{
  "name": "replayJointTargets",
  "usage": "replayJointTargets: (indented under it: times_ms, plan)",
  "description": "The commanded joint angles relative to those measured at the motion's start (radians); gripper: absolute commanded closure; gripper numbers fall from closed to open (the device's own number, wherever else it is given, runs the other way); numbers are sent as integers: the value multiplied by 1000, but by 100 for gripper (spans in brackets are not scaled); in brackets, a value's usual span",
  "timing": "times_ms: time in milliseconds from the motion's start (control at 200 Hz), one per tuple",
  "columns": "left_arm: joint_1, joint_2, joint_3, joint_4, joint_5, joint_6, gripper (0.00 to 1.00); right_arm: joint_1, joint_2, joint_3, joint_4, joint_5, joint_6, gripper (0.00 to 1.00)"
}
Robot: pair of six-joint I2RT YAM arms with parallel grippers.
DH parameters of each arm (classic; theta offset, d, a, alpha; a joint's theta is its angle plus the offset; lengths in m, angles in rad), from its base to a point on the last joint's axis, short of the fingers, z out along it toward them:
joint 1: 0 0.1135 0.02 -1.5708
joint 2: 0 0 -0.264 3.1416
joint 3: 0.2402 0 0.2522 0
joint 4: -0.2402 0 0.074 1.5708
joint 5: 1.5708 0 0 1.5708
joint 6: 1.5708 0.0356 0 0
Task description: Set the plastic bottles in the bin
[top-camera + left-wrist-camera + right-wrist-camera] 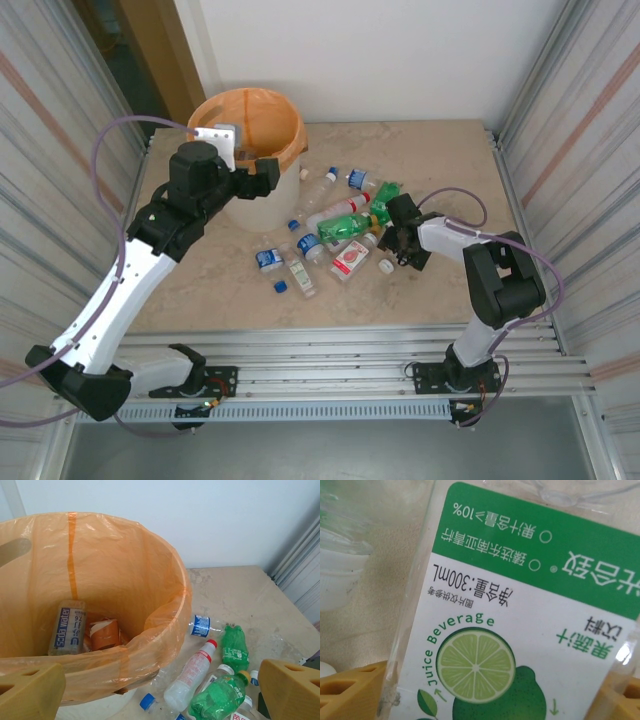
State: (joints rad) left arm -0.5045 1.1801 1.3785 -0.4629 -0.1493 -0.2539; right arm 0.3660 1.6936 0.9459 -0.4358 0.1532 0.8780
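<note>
Right wrist view: lime-label juice bottle [520, 630] lies inside the right claw [485, 695], long axis crossing its closing line; whether clamped, I cannot tell; left claw [160, 687] hangs released above the bin [255, 200], well leftward.

Beige table [450, 160]: bin [255, 212], scattered plastic bottles [350, 222].

Overhead camera looks down; left wrist camera shares the bin [296, 126].

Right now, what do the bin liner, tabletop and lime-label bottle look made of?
Bin liner: thin orange plastic film, glossy, crinkled, translucent.
Tabletop: beige, veined, matte; stone or stone-look laminate, can't tell.
Lime-label bottle: clear plastic, apparently; printed glossy label.
</note>
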Motion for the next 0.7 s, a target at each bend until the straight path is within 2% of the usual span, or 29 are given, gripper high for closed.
replayJointTargets:
  times_ms: [0, 446, 691]
  plan:
    - [1, -32, -10, -11, -25, -17, 1, -11, 25, -41, -5, -13, -40, 24]
    - [15, -27, -18, -6, 10, -36, 1, -11, -50, -66, -23, 0, -101, 47]
    - [24, -25, -26, 1, 25, -40, 1, -8, -132, -76, -75, 40, -121, 49]
